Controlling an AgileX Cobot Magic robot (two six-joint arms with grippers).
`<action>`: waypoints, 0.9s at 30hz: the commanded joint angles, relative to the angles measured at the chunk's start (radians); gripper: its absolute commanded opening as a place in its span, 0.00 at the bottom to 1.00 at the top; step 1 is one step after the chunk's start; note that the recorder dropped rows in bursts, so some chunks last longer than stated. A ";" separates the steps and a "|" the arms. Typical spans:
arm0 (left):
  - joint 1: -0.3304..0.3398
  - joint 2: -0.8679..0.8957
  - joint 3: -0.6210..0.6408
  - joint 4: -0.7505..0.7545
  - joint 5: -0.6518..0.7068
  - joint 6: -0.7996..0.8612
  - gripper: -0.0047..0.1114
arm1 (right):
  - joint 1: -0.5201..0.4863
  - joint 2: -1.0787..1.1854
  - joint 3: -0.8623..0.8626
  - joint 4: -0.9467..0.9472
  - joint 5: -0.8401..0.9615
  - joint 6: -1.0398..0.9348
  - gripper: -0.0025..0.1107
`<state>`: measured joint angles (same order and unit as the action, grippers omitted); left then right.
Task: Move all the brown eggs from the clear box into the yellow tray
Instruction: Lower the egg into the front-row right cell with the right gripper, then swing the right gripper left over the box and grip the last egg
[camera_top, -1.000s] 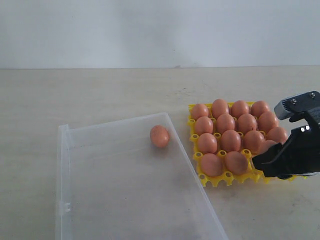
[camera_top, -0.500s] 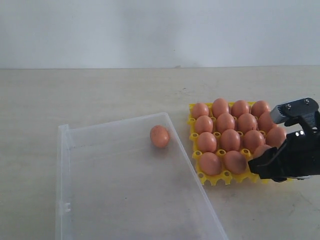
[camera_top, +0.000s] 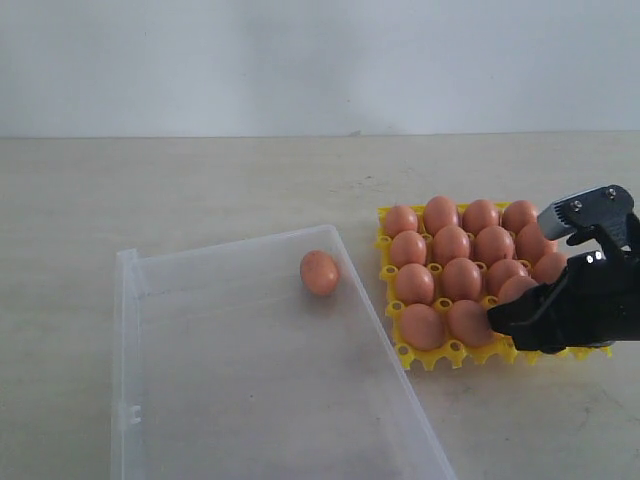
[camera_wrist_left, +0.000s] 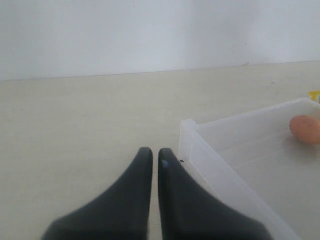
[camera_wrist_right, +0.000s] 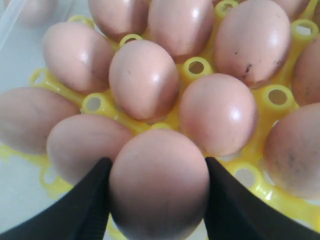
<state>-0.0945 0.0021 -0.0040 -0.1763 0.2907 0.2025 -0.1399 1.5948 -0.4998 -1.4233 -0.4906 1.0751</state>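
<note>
- Table: a pale, plain surface that carries everything; a light wall stands behind it.
- Clear box: it lies open on the left half of the table, with low transparent walls and a small latch tab on its left wall. The floor is bare except for one egg. Its right edge runs just beside the yellow tray, and no contact between the two can be confirmed.
- Yellow tray: it sits flat on the table to the right of the box. Brown eggs fill most of its cups, standing on end in close rows. Empty yellow rings show along the near edge.
- Right gripper: it is over the near right corner of the tray, with its black fingers clamped on either side of one egg. The wrist view shows both pads pressed against the shell.
- Left gripper: its fingers are drawn together to a thin slit with nothing between them. It hangs over bare table just outside a corner of the box.
- Seated eggs: orange-brown and smooth; one shows dark specks in the right wrist view.
- Held egg: it is in the right gripper's grasp beside its seated neighbours. Whether it rests in a cup cannot be determined.
- Lone egg: it lies on its side on the box floor near the far right corner.
</note>
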 joint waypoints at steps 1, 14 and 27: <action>-0.008 -0.002 0.004 0.002 -0.007 0.001 0.08 | 0.002 0.001 0.000 0.005 -0.015 -0.012 0.02; -0.008 -0.002 0.004 0.002 -0.007 0.001 0.08 | 0.002 0.001 0.000 0.024 0.059 -0.031 0.38; -0.008 -0.002 0.004 0.002 -0.007 0.001 0.08 | 0.002 0.001 0.000 0.078 0.040 -0.055 0.61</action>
<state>-0.0945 0.0021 -0.0040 -0.1763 0.2907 0.2025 -0.1386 1.5948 -0.4998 -1.3627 -0.4567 1.0417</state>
